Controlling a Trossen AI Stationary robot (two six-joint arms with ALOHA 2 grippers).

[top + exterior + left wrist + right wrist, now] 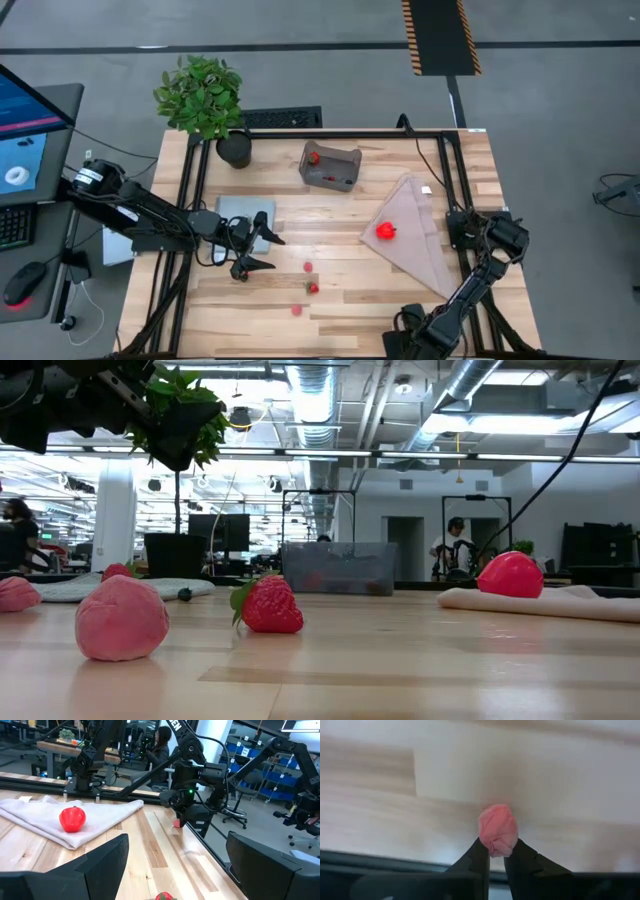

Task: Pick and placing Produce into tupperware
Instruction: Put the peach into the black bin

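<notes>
My right pincer (496, 852), low at the counter's (400, 300) front edge, is clamped on a pink berry (497, 829); it looks light and soft, so I grip its middle gently. My left pincer (255, 250) hangs open near the left edge. The tub (331, 166) sits toward the far edge. I read no complete writing
</notes>
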